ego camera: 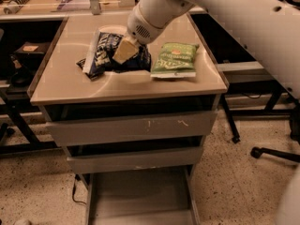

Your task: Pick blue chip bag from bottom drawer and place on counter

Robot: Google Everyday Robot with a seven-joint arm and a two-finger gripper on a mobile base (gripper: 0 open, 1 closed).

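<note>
The blue chip bag (105,50), dark navy with white lettering, is over the left middle of the beige counter (117,86). My gripper (123,51), with tan fingers, is shut on the bag's right part and reaches down from the white arm (154,11). The bag looks tilted, with its left end low near the counter. The bottom drawer (140,196) is pulled open below, and the part of its grey tray that shows holds nothing.
A green chip bag (174,59) lies on the counter right of the gripper. A corner of a black candy wrapper (81,63) peeks out under the blue bag. Two upper grey drawers (131,128) stand slightly ajar. Desks and chair bases surround the cabinet.
</note>
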